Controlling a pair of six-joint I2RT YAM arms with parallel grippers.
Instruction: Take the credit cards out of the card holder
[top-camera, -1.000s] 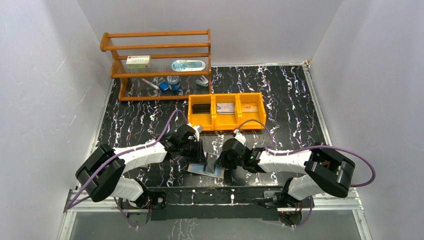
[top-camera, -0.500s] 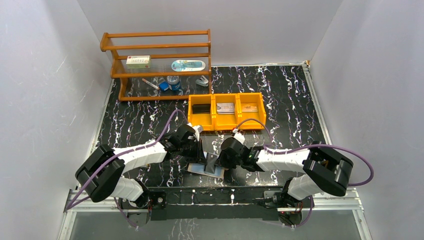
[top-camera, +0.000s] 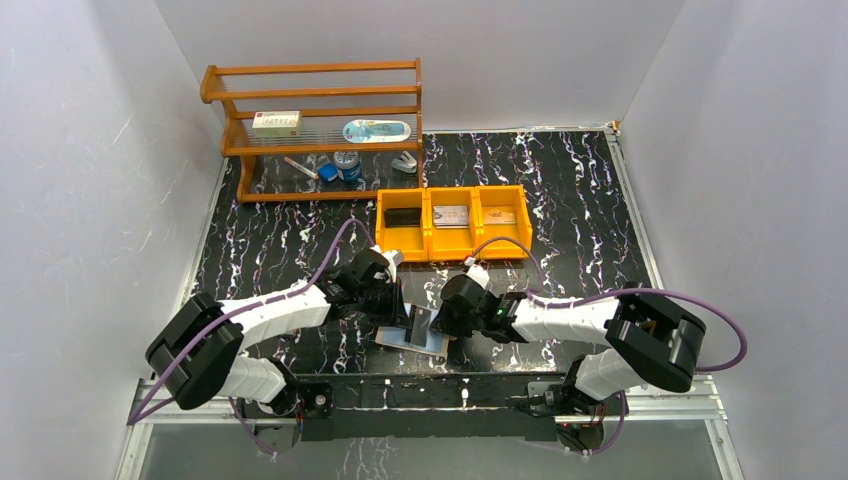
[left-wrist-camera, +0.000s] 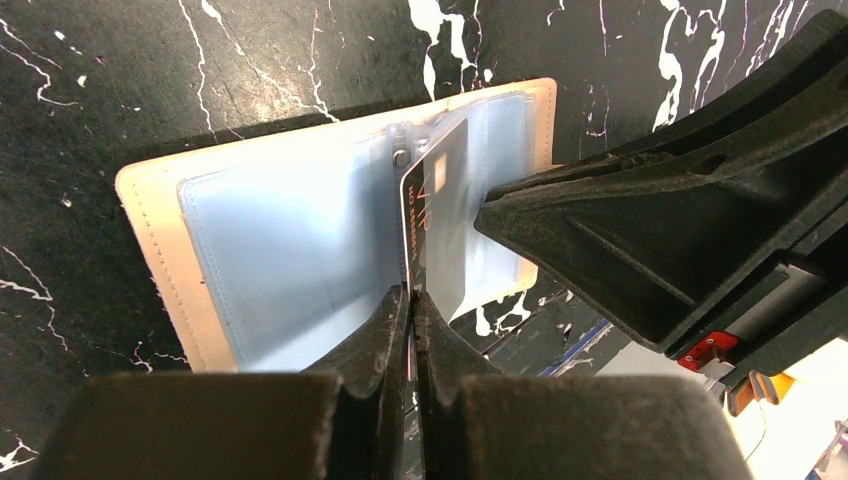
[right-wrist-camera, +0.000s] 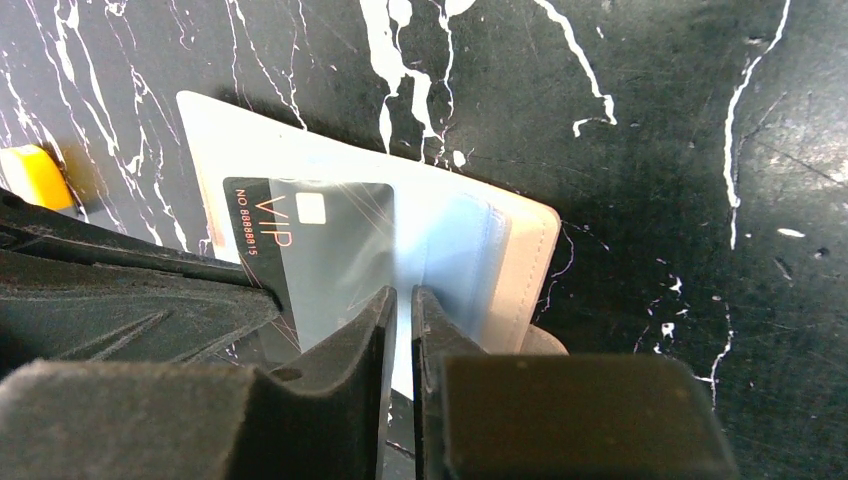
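Card holder (top-camera: 410, 337) lies open on the desk (top-camera: 560, 190) at 6 o'clock, just ahead of your arm bases. Your left end effector (left-wrist-camera: 410, 298) is clamped on the black card (left-wrist-camera: 432, 225), which sits partly under a clear sleeve. Your right end effector (right-wrist-camera: 400, 300) stands narrow over the holder's 3 o'clock flap; you cannot tell whether it grips. Orange tray (top-camera: 426, 222) sits beyond, at 12 o'clock.

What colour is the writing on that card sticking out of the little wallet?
Orange-copper, on a black card; the right wrist view shows it best.
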